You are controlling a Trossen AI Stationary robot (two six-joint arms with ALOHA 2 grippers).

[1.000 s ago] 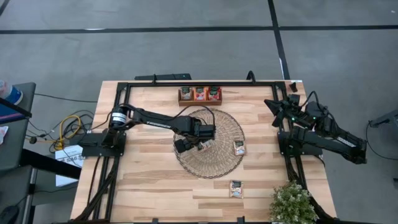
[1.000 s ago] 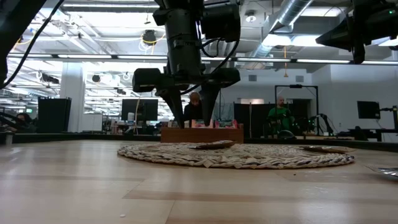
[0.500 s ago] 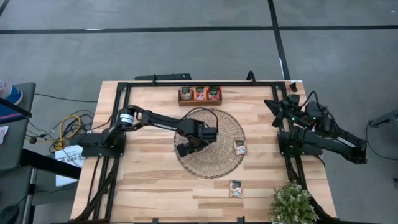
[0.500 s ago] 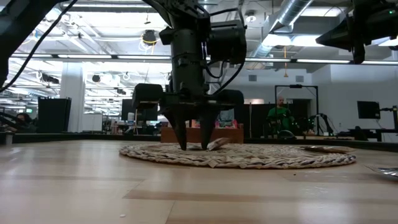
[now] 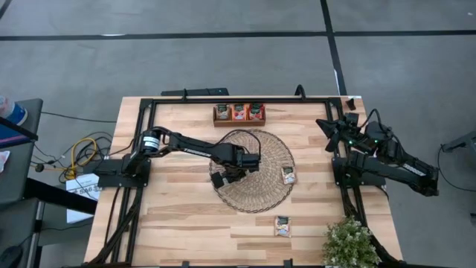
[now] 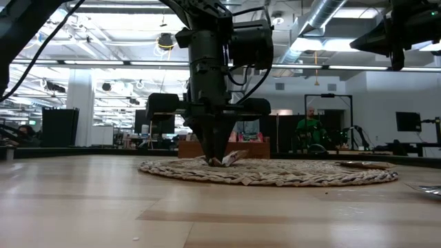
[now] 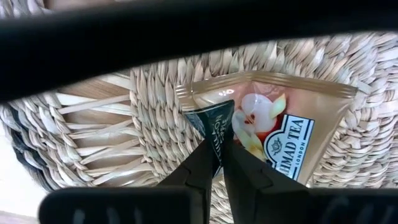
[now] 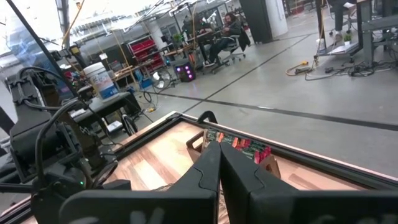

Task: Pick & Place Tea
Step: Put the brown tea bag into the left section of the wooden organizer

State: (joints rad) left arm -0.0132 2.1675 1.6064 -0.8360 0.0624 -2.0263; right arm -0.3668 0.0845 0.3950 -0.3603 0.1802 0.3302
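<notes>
Left gripper (image 6: 219, 160) is pinching shut on the corner of a tea sachet (image 7: 267, 127) lying on the woven mat (image 5: 264, 195), where a second ago its fingers were hanging wide apart above it; the pick looks secured, so lifting toward the wooden tray (image 5: 239, 113) should follow. In the low view the sachet is tilting up off the mat, its pinched corner pointing into the jaws. Right gripper (image 8: 217, 163) is resting closed at the table's far right edge.

light wooden table (image 5: 171, 216) framed by black rails, round woven mat (image 5: 271, 195) laid at its centre, brown wooden tray (image 5: 218, 116) set at the far edge, small green plant (image 5: 348, 243) placed at the near right corner, yellow cable (image 5: 80, 152) seen on the floor beside the left side
</notes>
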